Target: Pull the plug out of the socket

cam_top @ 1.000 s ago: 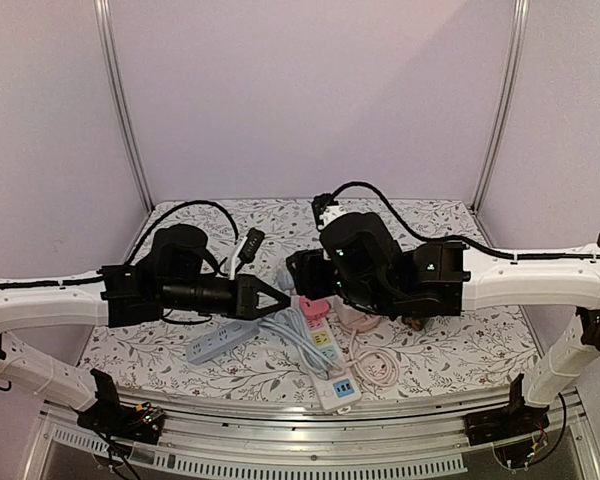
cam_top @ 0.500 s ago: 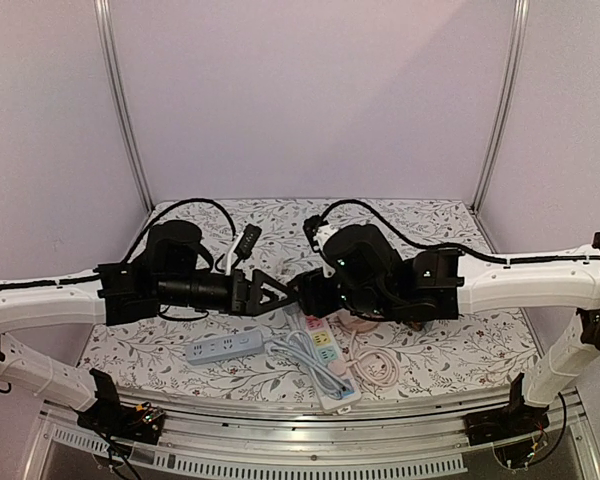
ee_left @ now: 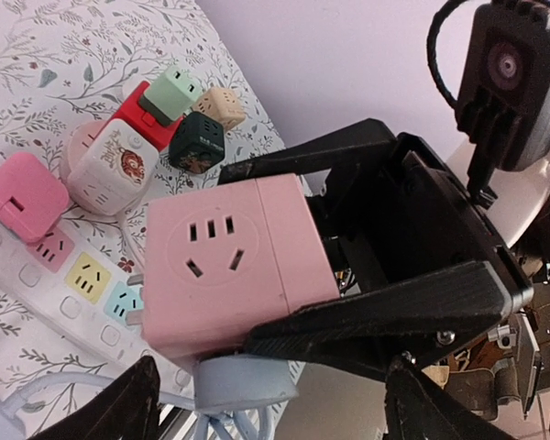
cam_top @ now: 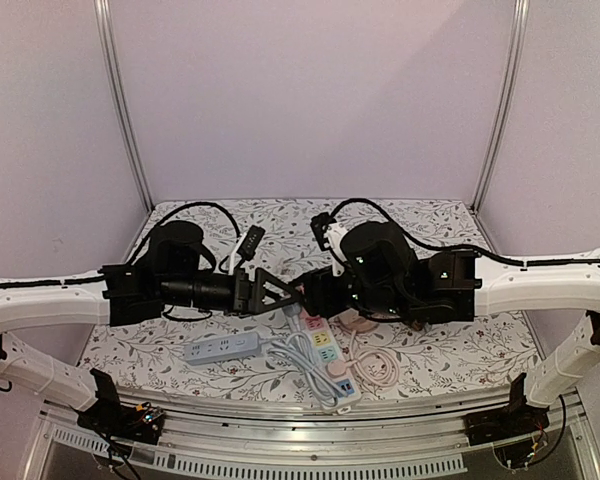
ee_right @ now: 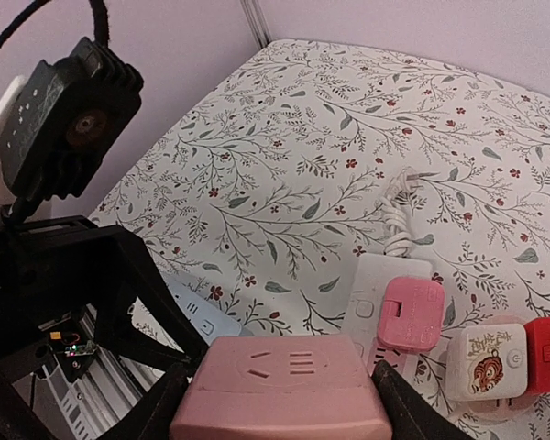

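A pink cube socket (ee_left: 229, 266) hangs above the table, and my right gripper (ee_right: 284, 408) is shut on it, one black finger (ee_left: 376, 312) against each side. A light-blue plug (ee_left: 247, 385) sits against the cube's underside, its blue cable dropping away below. My left gripper (ee_left: 275, 412) is open, and its two fingertips stand wide apart on either side of that plug without touching it. In the top view the two grippers meet nose to nose over the table's middle, left gripper (cam_top: 278, 293) against right gripper (cam_top: 315, 290).
Below lies a white power strip (ee_right: 390, 275) with a pink adapter (ee_right: 414, 316) plugged in. Beside it are a white cube with a tiger picture (ee_right: 486, 362) and a cluster of red, green, black and beige cubes (ee_left: 179, 119). A blue-grey strip (cam_top: 223, 347) lies front left.
My left gripper was shut and lower a second ago; it has opened and now brackets the plug. The right arm has lowered the pink cube slightly and shifted toward the front.
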You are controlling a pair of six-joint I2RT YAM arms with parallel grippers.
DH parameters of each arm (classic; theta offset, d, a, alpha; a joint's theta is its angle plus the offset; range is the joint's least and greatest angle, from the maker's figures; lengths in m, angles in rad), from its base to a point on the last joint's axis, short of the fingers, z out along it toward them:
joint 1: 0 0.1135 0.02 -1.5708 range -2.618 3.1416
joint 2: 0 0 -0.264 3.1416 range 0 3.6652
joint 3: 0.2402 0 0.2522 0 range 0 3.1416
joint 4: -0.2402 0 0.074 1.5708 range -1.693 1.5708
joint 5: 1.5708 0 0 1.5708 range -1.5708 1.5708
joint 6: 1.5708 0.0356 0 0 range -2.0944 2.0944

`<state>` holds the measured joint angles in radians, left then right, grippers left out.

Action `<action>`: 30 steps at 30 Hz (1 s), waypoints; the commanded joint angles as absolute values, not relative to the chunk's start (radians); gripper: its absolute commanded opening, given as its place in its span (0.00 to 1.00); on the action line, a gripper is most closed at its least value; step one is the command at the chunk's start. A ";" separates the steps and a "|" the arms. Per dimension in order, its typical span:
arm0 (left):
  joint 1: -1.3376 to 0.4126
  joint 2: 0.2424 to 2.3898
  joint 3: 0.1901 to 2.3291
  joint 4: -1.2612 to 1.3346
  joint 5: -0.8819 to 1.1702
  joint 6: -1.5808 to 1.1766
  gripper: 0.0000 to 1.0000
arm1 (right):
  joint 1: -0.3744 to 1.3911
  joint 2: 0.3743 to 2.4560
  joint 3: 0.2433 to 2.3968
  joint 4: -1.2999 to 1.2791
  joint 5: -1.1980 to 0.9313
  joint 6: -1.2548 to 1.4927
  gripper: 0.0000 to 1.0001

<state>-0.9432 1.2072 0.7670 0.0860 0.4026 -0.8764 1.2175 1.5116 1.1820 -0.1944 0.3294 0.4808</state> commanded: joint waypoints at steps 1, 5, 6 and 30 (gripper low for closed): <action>-0.961 1.222 0.744 0.101 0.410 -0.888 0.76 | 1.212 1.470 1.177 -0.117 0.317 0.527 0.00; -0.962 1.231 0.738 0.104 0.396 -0.891 0.49 | 1.208 1.470 1.177 -0.115 0.306 0.531 0.00; -0.962 1.234 0.739 0.108 0.397 -0.891 0.46 | 1.207 1.470 1.177 -0.115 0.305 0.531 0.00; -0.959 1.287 0.756 0.137 0.405 -0.902 0.10 | 1.196 1.464 1.150 -0.069 0.225 0.477 0.00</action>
